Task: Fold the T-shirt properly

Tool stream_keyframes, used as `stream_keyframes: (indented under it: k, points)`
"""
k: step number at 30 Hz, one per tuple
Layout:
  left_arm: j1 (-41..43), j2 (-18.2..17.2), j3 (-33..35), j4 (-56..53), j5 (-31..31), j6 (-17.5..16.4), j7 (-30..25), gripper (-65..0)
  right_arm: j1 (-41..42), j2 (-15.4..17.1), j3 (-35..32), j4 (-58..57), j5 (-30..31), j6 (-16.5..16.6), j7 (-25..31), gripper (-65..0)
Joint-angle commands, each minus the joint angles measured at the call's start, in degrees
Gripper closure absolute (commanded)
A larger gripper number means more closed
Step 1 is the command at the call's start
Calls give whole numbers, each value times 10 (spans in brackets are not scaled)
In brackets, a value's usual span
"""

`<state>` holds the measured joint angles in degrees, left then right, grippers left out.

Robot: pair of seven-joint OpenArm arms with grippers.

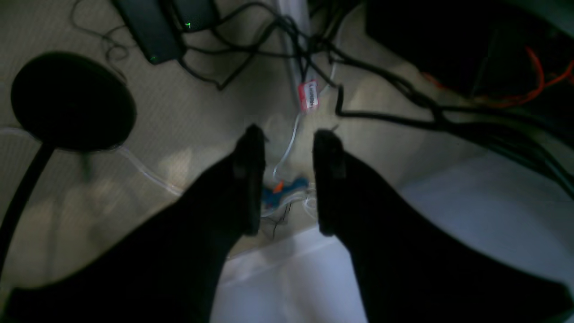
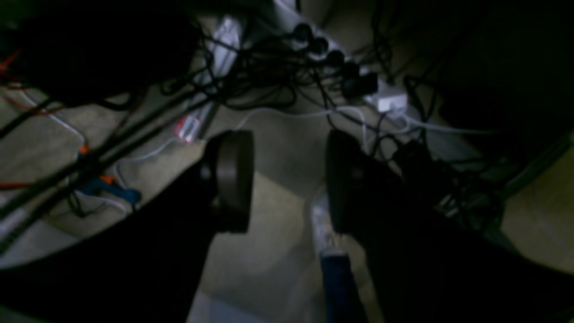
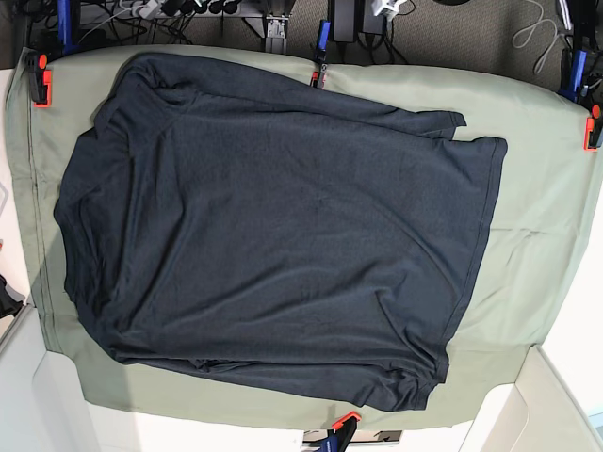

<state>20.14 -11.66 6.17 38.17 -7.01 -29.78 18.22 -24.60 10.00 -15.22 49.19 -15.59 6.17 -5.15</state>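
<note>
The T-shirt (image 3: 283, 235) is dark charcoal-navy and lies spread flat on the sage-green table cloth (image 3: 537, 235), filling most of the base view. Its hem is toward the right, and one sleeve lies along the upper edge. Neither arm shows in the base view. In the left wrist view my left gripper (image 1: 290, 132) hangs open over the floor with nothing between its black fingers (image 1: 251, 179). My right gripper (image 2: 287, 134) is also open and empty above the floor in the right wrist view. No part of the shirt appears in either wrist view.
Orange clamps (image 3: 38, 80) (image 3: 594, 127) (image 3: 344, 421) pin the cloth at the table's edges. Under the grippers lie tangled black cables, a power strip (image 2: 341, 63), a round black stand base (image 1: 71, 101) and a red-and-white tag (image 1: 308, 95).
</note>
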Motion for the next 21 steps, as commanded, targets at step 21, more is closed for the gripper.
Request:
stream_keyframes:
  k: [21]
  points:
    - [319,-63,-303,591,-278,-102,112,-320,-279,114,156,583,195,0,-70,-272]
